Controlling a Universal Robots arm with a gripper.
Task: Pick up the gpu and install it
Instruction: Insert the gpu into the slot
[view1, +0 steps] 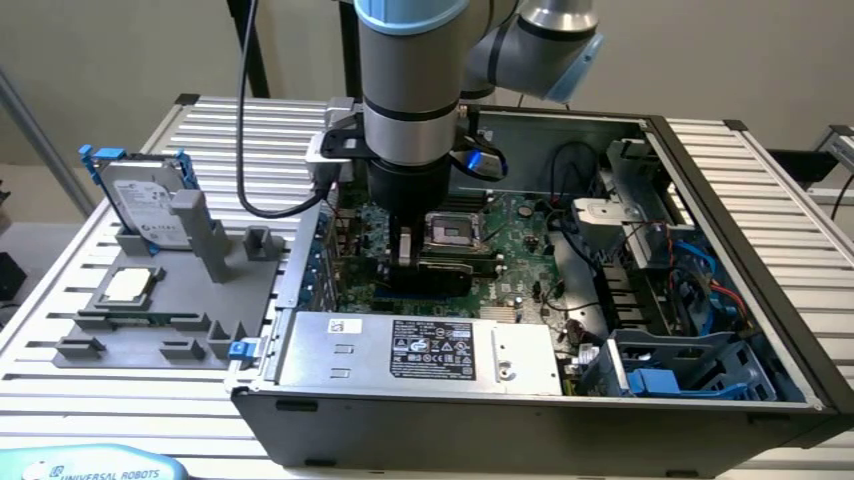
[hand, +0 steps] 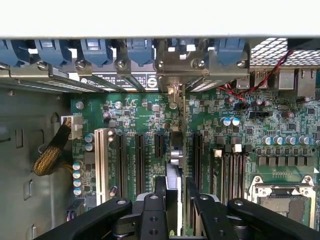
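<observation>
Reaching down into the open computer case in the exterior view, the gripper sits low over the motherboard, just left of the CPU socket, while on the gray holder tray at the exterior view's left stand a hard drive and a CPU chip. In the wrist view, the fingers are partly closed, clamping the gpu, which stands edge-on among the expansion slots, its silver bracket at the case's rear wall.
</observation>
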